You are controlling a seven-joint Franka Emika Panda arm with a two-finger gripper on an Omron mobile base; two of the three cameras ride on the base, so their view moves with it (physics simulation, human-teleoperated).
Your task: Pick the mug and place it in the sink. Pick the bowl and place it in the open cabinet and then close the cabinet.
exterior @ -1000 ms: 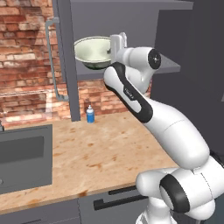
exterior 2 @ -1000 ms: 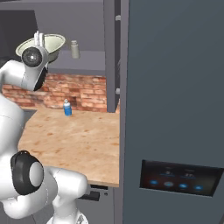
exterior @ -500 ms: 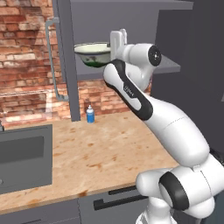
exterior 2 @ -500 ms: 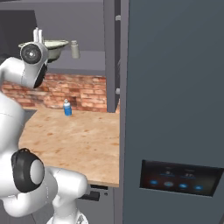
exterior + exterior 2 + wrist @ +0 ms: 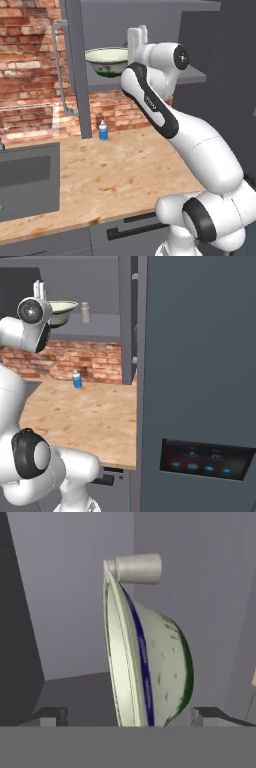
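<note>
The bowl [image 5: 106, 60] has just been released by the opened gripper [image 5: 127, 716] at 12 o'clock on the cabinet [image 5: 150, 80] shelf, so door closing is left.

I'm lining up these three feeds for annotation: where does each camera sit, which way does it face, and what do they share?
Left base view: behind the arm's left, facing the counter, sink and cabinet; arm rises lower right.
Right base view: behind its right, past a dark panel; arm at left.
Hand view: on the hand, facing the bowl; fingertips wide apart.
Shared: bowl.
</note>
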